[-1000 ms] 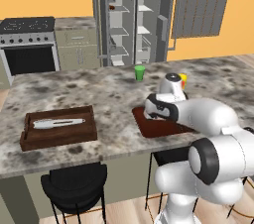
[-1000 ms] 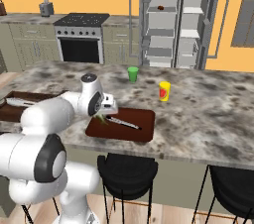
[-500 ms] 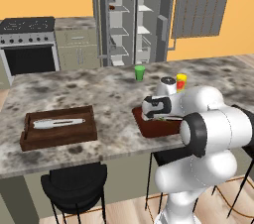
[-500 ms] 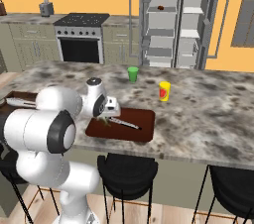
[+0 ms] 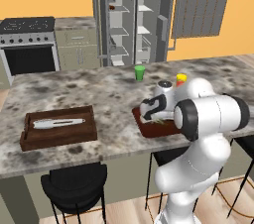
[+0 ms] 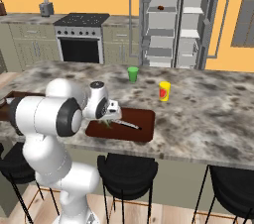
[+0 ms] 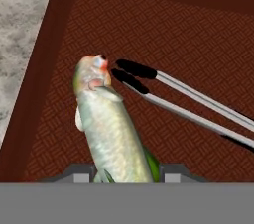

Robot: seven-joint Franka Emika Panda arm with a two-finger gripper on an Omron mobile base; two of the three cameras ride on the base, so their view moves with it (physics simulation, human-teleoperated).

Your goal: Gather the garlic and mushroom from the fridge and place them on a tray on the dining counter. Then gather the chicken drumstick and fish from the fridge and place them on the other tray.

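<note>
Your gripper (image 7: 128, 171) is open wide around the tail end of the fish (image 7: 109, 124), though its finger tips are cut off at the bottom edge of the hand view, so you cannot see any contact. The fish lies on the flat reddish tray (image 7: 198, 29), head toward 11 o'clock, with dark-tipped tongs (image 7: 188, 104) at its 3 o'clock. Across the worktop (image 5: 99, 89), the other tray (image 5: 59, 139) holds a slender silvery thing (image 5: 57, 123) too small to identify.

Tongs (image 7: 188, 100) lie just beside the fish (image 7: 111, 129) on the tray (image 7: 44, 69), crowding one side.
</note>
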